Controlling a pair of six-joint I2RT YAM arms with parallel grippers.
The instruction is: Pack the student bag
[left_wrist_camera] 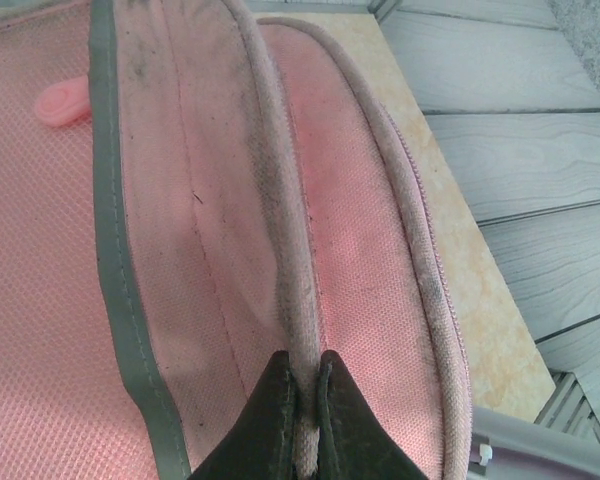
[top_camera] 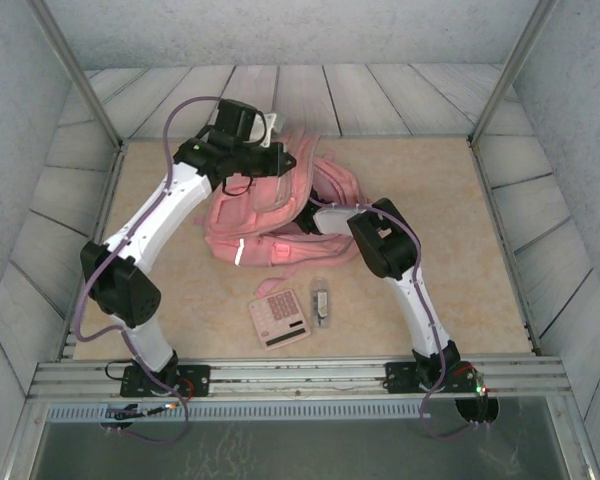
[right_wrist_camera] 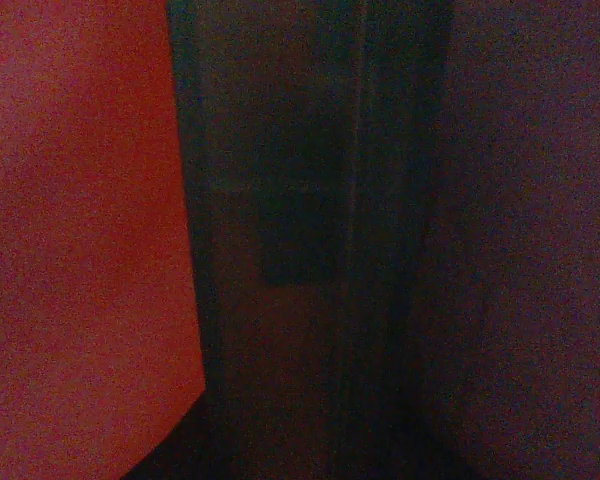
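The student bag (top_camera: 260,225), a large pink backpack, lies in the middle of the table with its opening turned toward the right. My left gripper (left_wrist_camera: 302,358) is shut on a grubby piped edge of the bag (left_wrist_camera: 280,200) and holds it up at the bag's far side (top_camera: 270,160). My right arm (top_camera: 385,245) reaches from the right into the bag's opening. Its wrist view is very dark, with red-lit fabric (right_wrist_camera: 80,240) on the left, so I cannot make out how its jaws stand.
A pink and white calculator (top_camera: 278,318) and a small clear oblong item (top_camera: 322,303) lie on the tan table just in front of the bag. Grey plank walls and metal posts (top_camera: 500,70) enclose the table.
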